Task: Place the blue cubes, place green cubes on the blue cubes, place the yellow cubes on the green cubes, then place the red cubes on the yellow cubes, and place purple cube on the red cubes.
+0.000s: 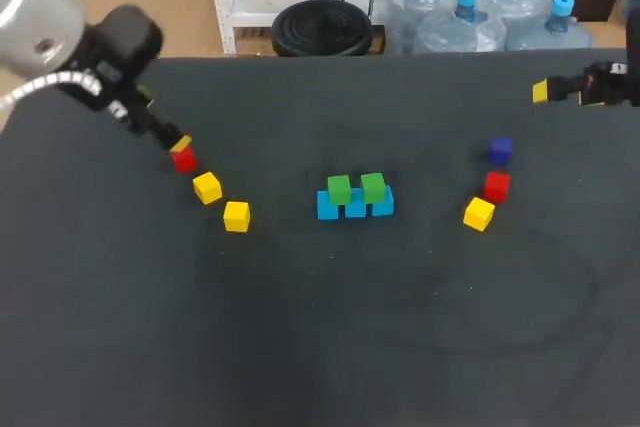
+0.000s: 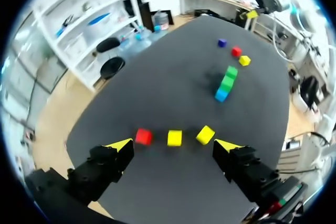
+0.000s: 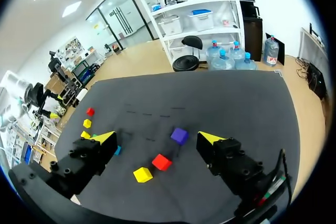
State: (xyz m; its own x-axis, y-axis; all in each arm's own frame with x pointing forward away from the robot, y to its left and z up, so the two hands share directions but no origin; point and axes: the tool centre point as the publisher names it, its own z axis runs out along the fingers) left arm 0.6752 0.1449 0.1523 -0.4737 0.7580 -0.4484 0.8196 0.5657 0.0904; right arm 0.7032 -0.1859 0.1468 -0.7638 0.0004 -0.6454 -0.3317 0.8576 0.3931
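Three blue cubes (image 1: 355, 209) sit in a tight row on the table (image 1: 320, 347), with two green cubes (image 1: 339, 189) resting on top of them. Left gripper (image 2: 173, 145): fingers spread wide, pinching nothing. Just ahead of its tips, across the gap between them, three cubes lie in a line on the table: a red cube (image 2: 143, 136) nearest one finger, then two yellow cubes (image 2: 174, 138) running toward the other finger. In the head view one yellow tip hangs right at that red cube; can't tell if it touches. The blue and green stack is well ahead of the left fingers, past that line. Right gripper (image 3: 157, 138): fingers also spread wide, holding nothing, up near the table's far edge. In its wrist view the purple cube (image 3: 179, 135) shows in the gap between the fingers at tip level, closer to one finger. The second red cube (image 3: 161, 161) and third yellow cube (image 3: 142, 174) show in the same gap further back from the tips. All three are on the table, near each other and clear of the fingers. The blue row peeks out just beside the right gripper's other finger. The left-side line of cubes lies well beyond that finger.
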